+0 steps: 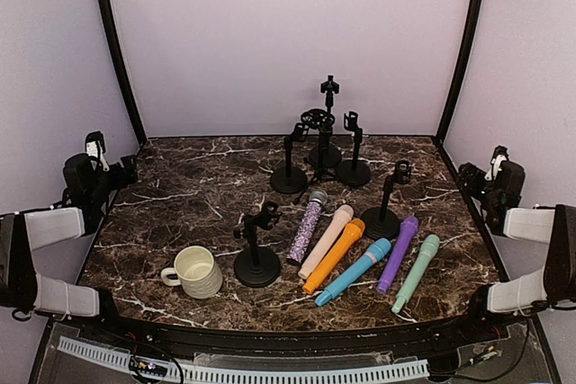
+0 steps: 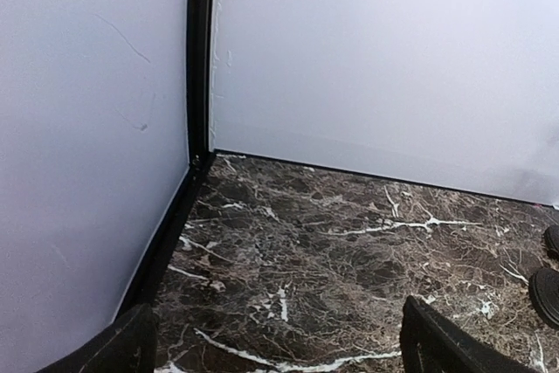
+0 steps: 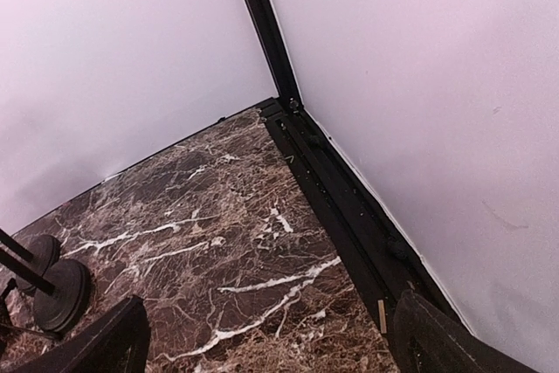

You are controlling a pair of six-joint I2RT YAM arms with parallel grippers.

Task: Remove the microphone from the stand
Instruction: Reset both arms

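Observation:
Several microphones lie side by side on the marble table (image 1: 180, 204): a glittery purple one (image 1: 308, 225), a peach one (image 1: 327, 240), an orange one (image 1: 335, 254), then blue (image 1: 355, 272), purple (image 1: 399, 253) and mint (image 1: 417, 272). Several black stands are around them, such as the near one (image 1: 257, 258) and the right one (image 1: 385, 209). I see no microphone in any clip. My left gripper (image 1: 124, 168) (image 2: 279, 348) is open at the far left edge. At the far right edge, my right gripper (image 3: 271, 348) (image 1: 470, 174) is open too. Both are empty.
A cream mug (image 1: 196, 272) stands at the front left beside the near stand. Black frame posts rise at both back corners (image 2: 199, 58) (image 3: 266, 32). Round stand bases show at the right edge of the left wrist view (image 2: 548, 294) and in the right wrist view (image 3: 61, 290).

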